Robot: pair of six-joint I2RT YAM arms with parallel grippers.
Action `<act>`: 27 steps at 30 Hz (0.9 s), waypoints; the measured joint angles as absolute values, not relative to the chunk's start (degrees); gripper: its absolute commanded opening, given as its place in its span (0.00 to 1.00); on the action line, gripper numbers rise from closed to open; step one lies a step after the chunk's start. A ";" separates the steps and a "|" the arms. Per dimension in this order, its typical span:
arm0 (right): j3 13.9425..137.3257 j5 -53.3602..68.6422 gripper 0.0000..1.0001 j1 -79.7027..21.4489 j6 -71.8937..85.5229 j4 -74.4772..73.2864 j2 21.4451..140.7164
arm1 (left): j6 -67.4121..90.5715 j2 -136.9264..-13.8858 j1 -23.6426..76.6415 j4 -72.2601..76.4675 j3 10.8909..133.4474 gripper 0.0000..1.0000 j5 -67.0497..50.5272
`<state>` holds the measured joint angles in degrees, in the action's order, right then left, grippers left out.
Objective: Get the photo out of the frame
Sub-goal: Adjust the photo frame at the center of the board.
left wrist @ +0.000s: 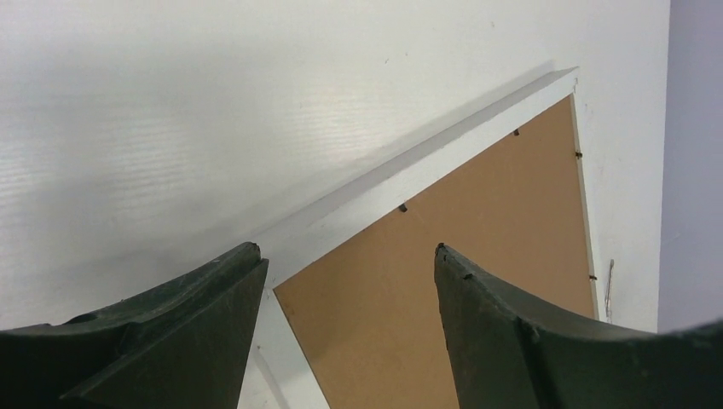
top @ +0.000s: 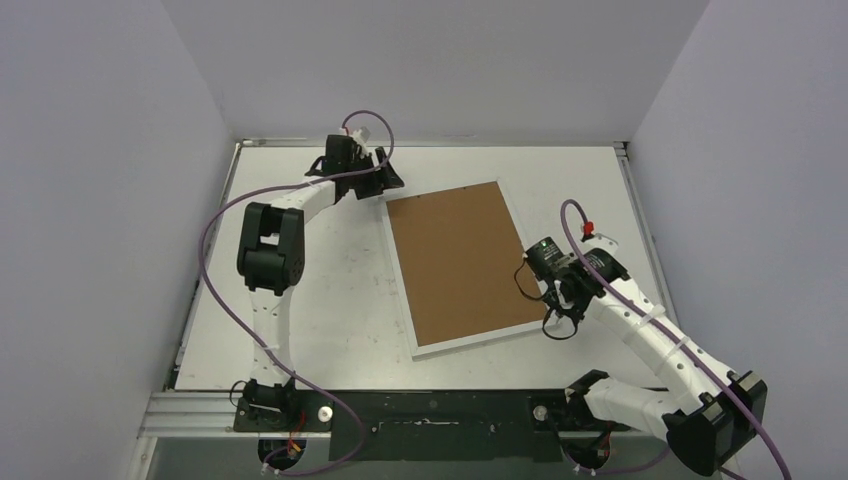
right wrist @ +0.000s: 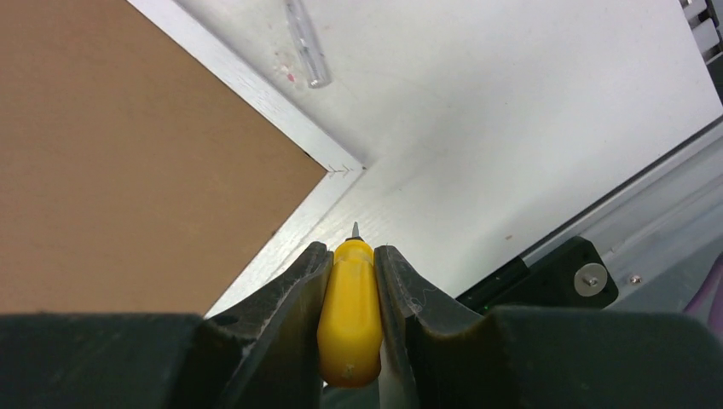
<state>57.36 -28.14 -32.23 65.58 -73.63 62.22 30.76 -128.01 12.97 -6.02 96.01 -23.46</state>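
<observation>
Left jaws: we see them standing wide apart with nothing gripped between them.
Under the left jaws: one corner of the frame [top: 476,340] sits in the gap between the two fingers in the left wrist view; we cannot tell whether they touch it.
Right jaws: clamped together on the yellow handle of a screwdriver [right wrist: 350,307], which pokes out ahead of them.
Ahead of the right jaws: the metal tip [right wrist: 355,228] points out over the bare table [top: 330,300], just beside the frame's white edge and close to another corner.
Frame: it lies flat on the table between the two sets of jaws, back side up and turned a little askew, with the left jaws at its far corner and the right jaws at its near one.
Brown board [top: 460,262]: it fills the back of the frame inside the white border and reaches up close to both sets of jaws.
Metal tabs [left wrist: 402,207]: small dark ones sit along the board's edge, ahead of the left jaws.
Photo: we cannot see it; only the brown back shows.
Beyond the right jaws: a small clear tube [right wrist: 308,47] lies on the table just outside the frame's edge.
</observation>
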 measured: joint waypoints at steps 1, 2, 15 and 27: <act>56.42 -27.94 0.05 -32.23 66.00 -74.02 61.76 | 30.74 -128.49 12.95 -6.26 96.95 0.69 -23.62; 55.96 -27.79 0.05 -32.23 66.28 -74.28 61.34 | 30.74 -129.12 12.95 -6.35 97.95 0.69 -23.88; 48.16 -25.89 0.05 -32.23 66.26 -69.45 60.42 | 32.64 -134.80 12.91 -6.04 102.91 0.64 -27.44; 44.16 -24.36 0.05 -32.23 54.81 -54.85 58.63 | 34.30 -134.78 11.92 -2.35 101.01 0.53 -31.42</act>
